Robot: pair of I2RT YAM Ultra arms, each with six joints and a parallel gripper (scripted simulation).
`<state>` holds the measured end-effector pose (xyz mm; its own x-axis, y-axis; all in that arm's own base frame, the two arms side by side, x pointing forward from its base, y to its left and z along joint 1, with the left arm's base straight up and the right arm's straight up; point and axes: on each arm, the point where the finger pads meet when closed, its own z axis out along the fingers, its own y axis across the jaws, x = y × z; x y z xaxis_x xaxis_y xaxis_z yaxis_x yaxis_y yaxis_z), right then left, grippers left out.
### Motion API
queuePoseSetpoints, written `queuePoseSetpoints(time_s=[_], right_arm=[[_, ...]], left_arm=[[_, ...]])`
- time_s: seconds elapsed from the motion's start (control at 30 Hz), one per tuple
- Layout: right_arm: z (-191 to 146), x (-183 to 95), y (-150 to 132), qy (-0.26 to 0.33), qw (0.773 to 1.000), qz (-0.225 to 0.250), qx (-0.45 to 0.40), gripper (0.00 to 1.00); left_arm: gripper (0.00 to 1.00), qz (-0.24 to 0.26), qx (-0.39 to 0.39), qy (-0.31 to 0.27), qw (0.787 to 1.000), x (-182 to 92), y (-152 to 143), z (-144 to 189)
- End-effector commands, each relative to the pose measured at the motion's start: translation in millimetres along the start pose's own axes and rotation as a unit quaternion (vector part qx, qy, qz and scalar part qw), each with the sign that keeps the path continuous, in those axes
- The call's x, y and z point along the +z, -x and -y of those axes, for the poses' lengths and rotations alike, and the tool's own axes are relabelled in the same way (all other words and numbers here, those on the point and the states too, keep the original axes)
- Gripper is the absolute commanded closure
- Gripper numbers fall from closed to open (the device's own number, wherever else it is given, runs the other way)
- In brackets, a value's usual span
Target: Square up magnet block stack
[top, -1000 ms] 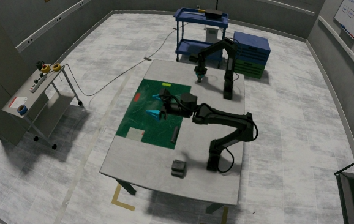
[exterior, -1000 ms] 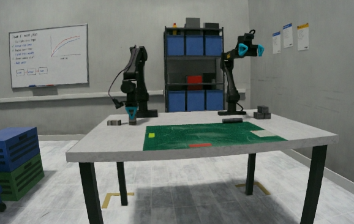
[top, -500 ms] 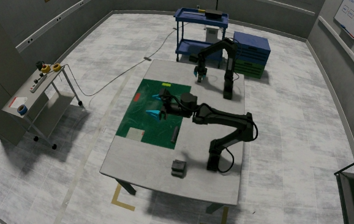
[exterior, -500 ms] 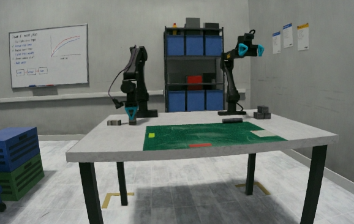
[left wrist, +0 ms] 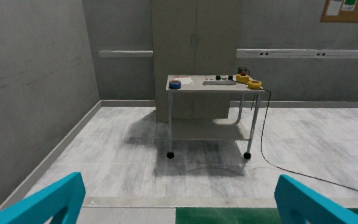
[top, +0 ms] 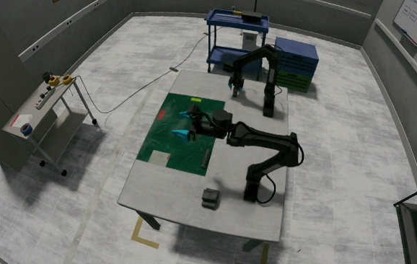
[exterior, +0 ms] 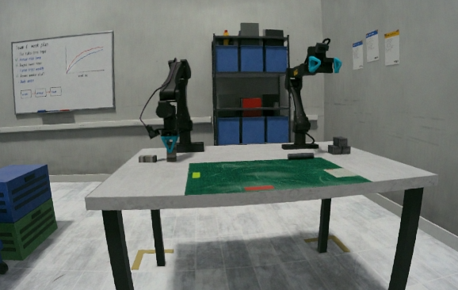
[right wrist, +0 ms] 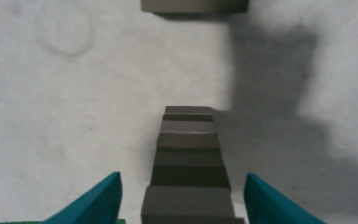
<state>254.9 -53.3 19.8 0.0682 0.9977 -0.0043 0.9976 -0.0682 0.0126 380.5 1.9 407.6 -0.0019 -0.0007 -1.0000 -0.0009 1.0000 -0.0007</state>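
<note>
1. The stack [top: 234, 94] [exterior: 171, 155] [right wrist: 187, 172] stood upright on the table [top: 147, 187] [exterior: 249, 202] [right wrist: 80, 100], beside the mat [top: 187, 151] [exterior: 225, 178] [left wrist: 220, 215] [right wrist: 118, 222] and below your right gripper [top: 235, 86] [exterior: 170, 148] [right wrist: 183, 182]. Its sides ran nearly in line in the right wrist view; you could not tell from there whether every layer was flush.

2. Your right gripper was a bit over half open, its fingers on either side of the stack with a gap at each. It held nothing.

3. Your left gripper [top: 177, 123] [exterior: 326, 64] [left wrist: 179, 182] was wide open and empty, high above the table. The step probably needed only the right one, so the left was best kept out of it.

4. The step in hand looked like a release after a squeeze, or a pause between two. Either way, you needed even gaps before any lift; a finger brushing one side could have dragged the top block askew.

5. If a layer did jut out, a gentle, centred squeeze suited it, perhaps followed by one across the other faces.

6. The grey piece [exterior: 147, 158] [right wrist: 195, 5] lay near the stack, so any turn of the wrist called for care.
</note>
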Motion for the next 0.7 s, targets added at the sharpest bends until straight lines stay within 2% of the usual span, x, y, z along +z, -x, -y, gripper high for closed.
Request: queuePoseSetpoints(time_s=[0.0, 0.07, 0.4, 0.5, 0.67], right_arm=[[-4, -12, 2, 0.008, 1.0, 0.007, 0.002, 0.38], [11, -3, 0, -0.009, 1.0, 0.005, 0.001, 0.38], [15, -3, 1, -0.009, 1.0, 0.005, 0.004, 0.38], [0, -4, 4, -0.01, 1.0, 0.004, -0.001, 0.38], [9, -7, 2, -0.004, 1.0, 0.005, 0.004, 0.38]], left_arm=[[0.0, 0.014, 0.004, -0.001, 1.0, -9, 18, 2], [0.0, 0.014, 0.004, -0.001, 1.0, -9, 18, 2], [0.0, 0.014, 0.004, -0.001, 1.0, -9, 18, 2], [0.0, 0.014, 0.004, -0.001, 1.0, -9, 18, 2], [0.0, 0.014, 0.004, -0.001, 1.0, -9, 18, 2]])
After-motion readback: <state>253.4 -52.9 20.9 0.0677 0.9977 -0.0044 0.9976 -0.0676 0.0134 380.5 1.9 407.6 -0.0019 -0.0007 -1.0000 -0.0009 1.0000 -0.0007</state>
